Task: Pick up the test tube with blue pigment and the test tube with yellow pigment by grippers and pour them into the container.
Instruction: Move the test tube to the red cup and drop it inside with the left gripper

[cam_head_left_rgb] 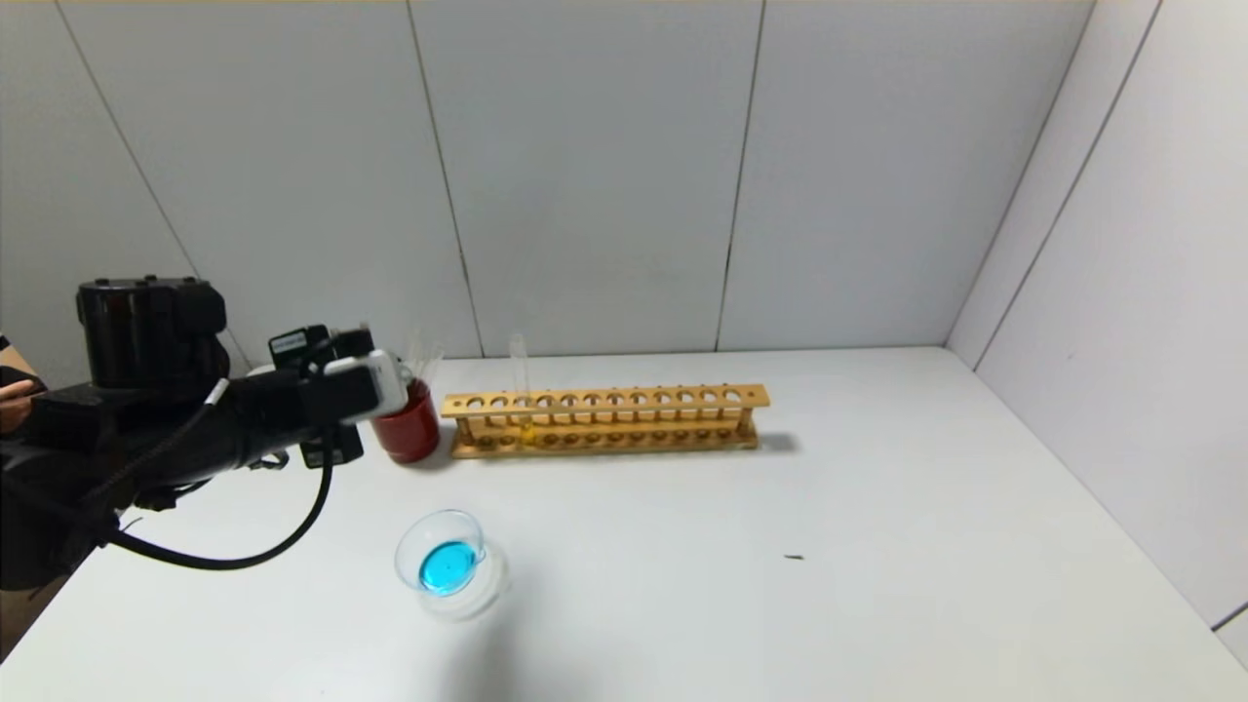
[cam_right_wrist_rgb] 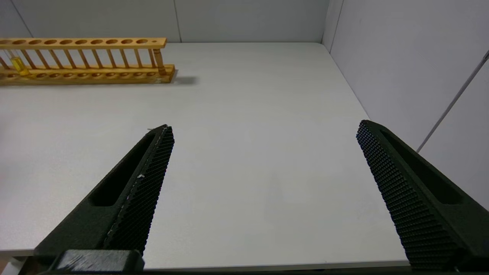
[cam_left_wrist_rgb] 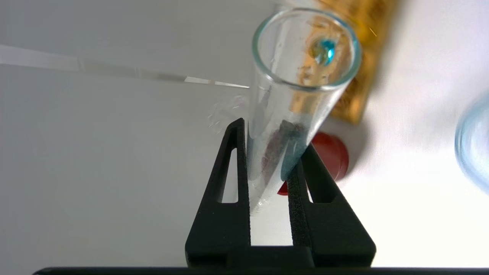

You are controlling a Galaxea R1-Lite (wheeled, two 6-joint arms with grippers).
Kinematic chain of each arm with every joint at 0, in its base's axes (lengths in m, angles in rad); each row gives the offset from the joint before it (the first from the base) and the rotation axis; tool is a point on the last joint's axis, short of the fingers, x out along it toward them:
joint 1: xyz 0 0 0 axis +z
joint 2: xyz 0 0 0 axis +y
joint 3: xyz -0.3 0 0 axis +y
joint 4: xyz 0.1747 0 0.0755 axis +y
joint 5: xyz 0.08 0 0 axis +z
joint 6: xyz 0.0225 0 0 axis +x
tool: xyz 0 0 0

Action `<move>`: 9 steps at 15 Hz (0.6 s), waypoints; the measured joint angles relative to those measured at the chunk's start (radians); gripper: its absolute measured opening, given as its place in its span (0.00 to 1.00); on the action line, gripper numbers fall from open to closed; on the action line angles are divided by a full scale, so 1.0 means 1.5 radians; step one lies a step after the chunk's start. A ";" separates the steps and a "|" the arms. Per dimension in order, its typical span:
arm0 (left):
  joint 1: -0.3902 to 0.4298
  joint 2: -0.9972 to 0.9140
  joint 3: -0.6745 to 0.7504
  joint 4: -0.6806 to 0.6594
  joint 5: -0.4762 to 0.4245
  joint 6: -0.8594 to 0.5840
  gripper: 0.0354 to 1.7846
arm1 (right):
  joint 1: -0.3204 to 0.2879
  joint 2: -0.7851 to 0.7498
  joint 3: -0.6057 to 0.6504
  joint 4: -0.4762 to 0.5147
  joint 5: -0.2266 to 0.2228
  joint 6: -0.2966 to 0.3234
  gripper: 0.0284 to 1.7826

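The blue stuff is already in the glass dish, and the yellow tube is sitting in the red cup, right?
Not quite. The blue liquid is in the glass dish, but the yellow tube stands in the wooden rack, not in the red cup. The head view shows it, with the cup beside the rack's end.

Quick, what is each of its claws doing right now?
Left gripper: closed on the test tube with blue pigment, now almost empty, above the red cup.
Right gripper: open, holding nothing.
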 joint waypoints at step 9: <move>0.073 -0.055 -0.122 0.197 0.046 -0.560 0.17 | 0.000 0.000 0.000 0.000 0.000 0.000 0.98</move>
